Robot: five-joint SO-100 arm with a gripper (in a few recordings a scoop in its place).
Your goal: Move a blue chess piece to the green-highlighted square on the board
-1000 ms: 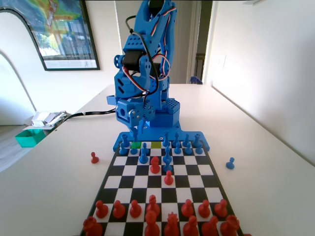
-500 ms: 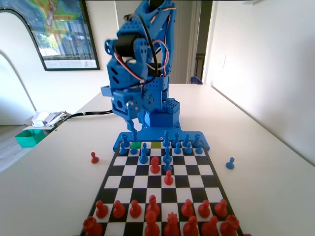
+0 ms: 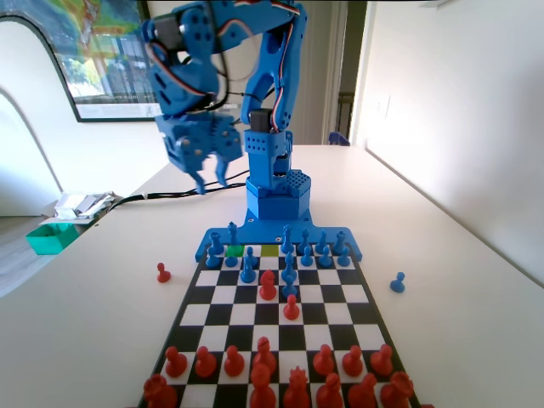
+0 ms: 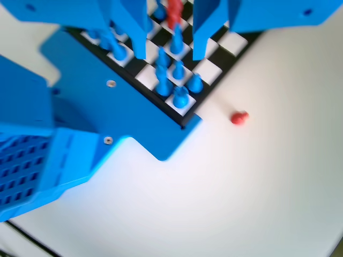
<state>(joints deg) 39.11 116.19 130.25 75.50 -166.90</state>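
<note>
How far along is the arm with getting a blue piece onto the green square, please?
The move looks done: the green square at the board's far edge appears to hold a tall blue piece, and other blue pieces crowd round it. Nothing is in hand: the gripper hangs high, left of the base in the fixed view, jaws apart and empty. Left to do: nothing but to stay clear and go to rest.

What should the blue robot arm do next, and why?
Probably keep clear of the board and go to rest, as the piece is already placed. The gripper hangs high off to the left in the fixed view, open with nothing between its jaws, and a tall blue piece stands on the green square.
</note>
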